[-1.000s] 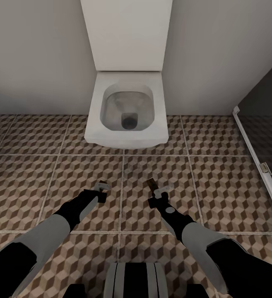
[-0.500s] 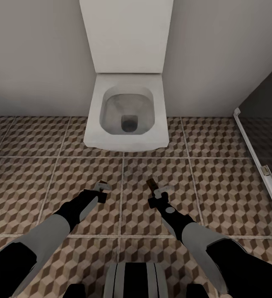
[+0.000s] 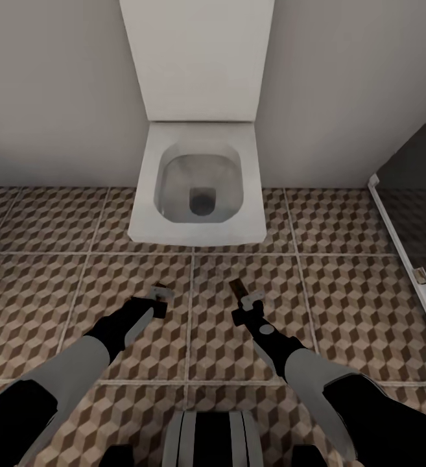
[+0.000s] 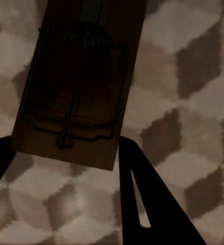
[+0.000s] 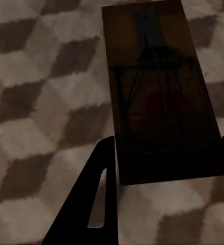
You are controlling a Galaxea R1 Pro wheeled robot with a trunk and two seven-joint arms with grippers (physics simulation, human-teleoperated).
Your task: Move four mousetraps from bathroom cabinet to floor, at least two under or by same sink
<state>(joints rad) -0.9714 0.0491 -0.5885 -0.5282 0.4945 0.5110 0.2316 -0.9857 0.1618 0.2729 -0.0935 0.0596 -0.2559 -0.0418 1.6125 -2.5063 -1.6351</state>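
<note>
Each of my grippers carries a mousetrap above the bathroom floor point(image 3: 342, 305) of cube-patterned tiles. My left gripper point(image 3: 159, 298) is shut on a brown wooden mousetrap point(image 4: 79, 87), whose dark wire parts and red mark face the left wrist camera between the black fingers point(image 4: 148, 204). The right gripper point(image 3: 246, 299) is shut on another mousetrap point(image 5: 160, 92), whose end sticks out past the fingertips as a small brown board point(image 3: 236, 286). Both hang low over the tiles, in front of the toilet. The cabinet and the sink are out of view.
A white toilet point(image 3: 198, 188) with raised lid point(image 3: 196, 58) stands against the pale wall straight ahead. A dark glass panel with a white frame and hinge point(image 3: 422, 275) runs along the right. Open tiled floor lies to the left and right of my arms.
The view has shifted forward a little, so the toilet looks larger and lower. Both arms keep their pose and their mousetraps.
</note>
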